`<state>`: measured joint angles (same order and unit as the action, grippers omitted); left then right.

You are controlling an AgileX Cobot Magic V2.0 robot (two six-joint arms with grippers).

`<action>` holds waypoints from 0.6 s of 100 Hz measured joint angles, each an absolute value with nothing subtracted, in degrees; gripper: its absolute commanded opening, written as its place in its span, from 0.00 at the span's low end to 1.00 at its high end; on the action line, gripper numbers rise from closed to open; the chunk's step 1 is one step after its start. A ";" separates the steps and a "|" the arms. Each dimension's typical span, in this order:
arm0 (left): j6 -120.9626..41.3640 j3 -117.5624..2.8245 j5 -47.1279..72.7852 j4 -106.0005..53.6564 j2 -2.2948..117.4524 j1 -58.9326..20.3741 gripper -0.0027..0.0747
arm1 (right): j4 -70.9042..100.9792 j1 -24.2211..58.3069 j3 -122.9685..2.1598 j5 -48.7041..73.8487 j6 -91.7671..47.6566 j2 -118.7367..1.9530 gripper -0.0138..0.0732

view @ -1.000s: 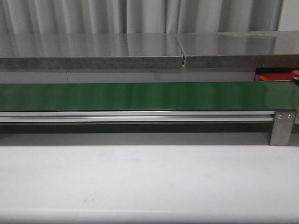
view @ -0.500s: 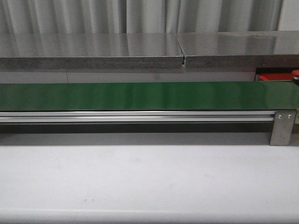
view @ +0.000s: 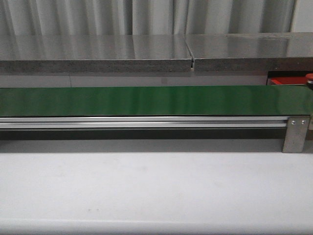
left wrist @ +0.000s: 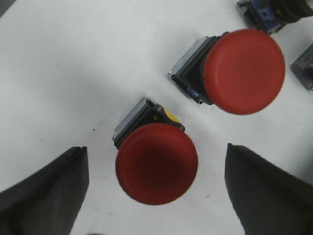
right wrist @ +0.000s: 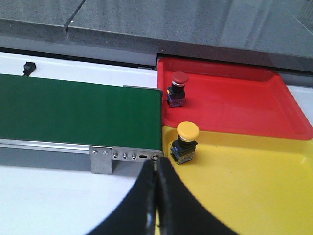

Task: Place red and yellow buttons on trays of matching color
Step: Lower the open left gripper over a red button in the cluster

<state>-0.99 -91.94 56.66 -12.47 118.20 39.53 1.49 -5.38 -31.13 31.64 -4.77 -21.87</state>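
My left gripper (left wrist: 155, 154) is open above a white surface, and a red button (left wrist: 156, 164) lies between its dark fingers (left wrist: 49, 191) without touching either. A second red button (left wrist: 243, 71) lies just beyond it. My right gripper (right wrist: 156, 166) is shut on nothing, hovering by the belt's end. Past it, a red tray (right wrist: 234, 110) holds a red button (right wrist: 178, 85), and a yellow tray (right wrist: 244, 191) holds a yellow button (right wrist: 186, 139). In the front view only a strip of the red tray (view: 288, 81) shows at the far right, and neither gripper appears.
A long green belt (view: 146, 100) on an aluminium rail crosses the table, with a metal bracket (view: 296, 134) at its right end next to the trays. A grey stone ledge (view: 98, 54) runs behind. More button parts (left wrist: 266, 12) lie near the two red buttons.
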 measured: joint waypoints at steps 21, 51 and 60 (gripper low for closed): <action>-0.99 -92.16 55.82 -12.47 120.25 39.53 0.41 | 1.49 -5.38 -31.13 31.64 -4.77 -21.87 0.02; -1.25 -92.16 54.76 -12.47 120.23 39.53 0.30 | 1.49 -5.38 -31.13 31.64 -4.77 -21.87 0.02; -1.99 -92.16 54.76 -12.47 119.15 39.53 0.30 | 1.49 -5.38 -31.13 31.64 -4.77 -21.87 0.02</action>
